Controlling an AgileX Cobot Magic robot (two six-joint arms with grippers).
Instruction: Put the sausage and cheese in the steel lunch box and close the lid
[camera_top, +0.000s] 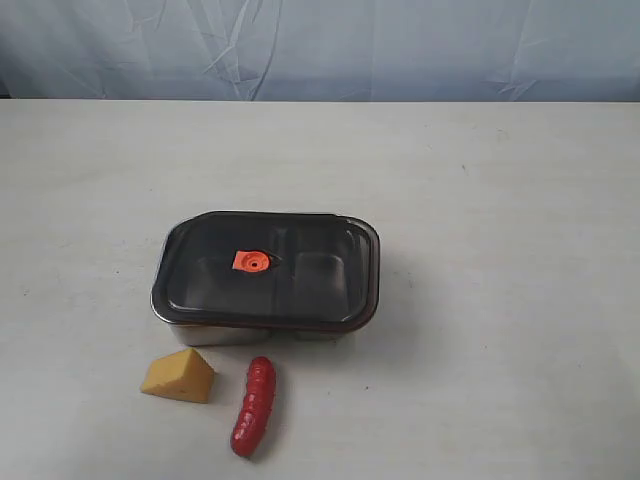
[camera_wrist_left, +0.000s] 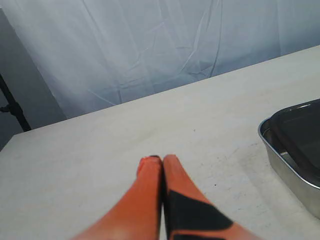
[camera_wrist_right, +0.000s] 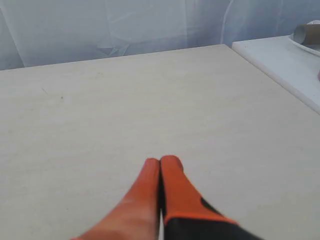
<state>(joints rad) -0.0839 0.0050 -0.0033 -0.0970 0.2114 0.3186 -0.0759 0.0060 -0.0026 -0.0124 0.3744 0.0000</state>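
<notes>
Clenched, empty: left gripper (camera_wrist_left: 162, 159), right gripper (camera_wrist_right: 160, 161). Slick lid (camera_top: 300, 285) covers steel lunch box (camera_top: 215, 335), w/ sausage (camera_top: 254, 405) & cheese (camera_top: 180, 376) outside; lid may slip on lift.

Rounded-rectangle translucent lid (camera_top: 300, 285): dark smoky grey, with a reddish line along the rim.
Small valve tab (camera_top: 252, 261) on the lid: bright orange.
Rectangular steel lunch box (camera_wrist_left: 289, 172): shiny silver.
Wedge-shaped toy cheese block (camera_top: 180, 376): yellow-orange.
Curved, ridged toy sausage (camera_top: 254, 405): glossy red.
Flat table top (camera_top: 500, 180): off-white, with a few dark specks.
Creased cloth backdrop (camera_top: 400, 45): pale bluish white.
Left gripper (camera_wrist_left: 161, 160) and right gripper (camera_wrist_right: 160, 162): orange fingers with black patches further back.
</notes>
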